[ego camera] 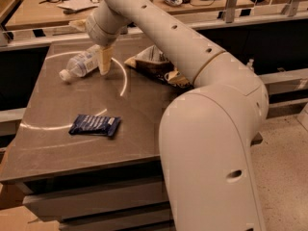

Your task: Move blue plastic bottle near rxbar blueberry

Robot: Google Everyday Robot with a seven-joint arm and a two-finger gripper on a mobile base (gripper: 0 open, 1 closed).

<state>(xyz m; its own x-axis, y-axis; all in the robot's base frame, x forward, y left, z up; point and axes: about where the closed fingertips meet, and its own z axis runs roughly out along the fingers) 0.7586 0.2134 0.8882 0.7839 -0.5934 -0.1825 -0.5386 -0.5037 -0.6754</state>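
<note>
The blue plastic bottle (81, 64) lies on its side at the back left of the brown table (53, 153), with its white cap (63, 75) pointing front-left. My gripper (103, 64) points down at the bottle's base end, right against it; part of the bottle is hidden behind it. The rxbar blueberry (95, 125), a flat navy wrapper with white print, lies nearer the table's front left, well apart from the bottle.
A brown-and-cream chip bag (156, 65) lies right of the gripper. My large white arm (211, 129) covers the table's right side. Behind the table runs a desk (53, 8) with clutter and a rail. White arcs mark the tabletop.
</note>
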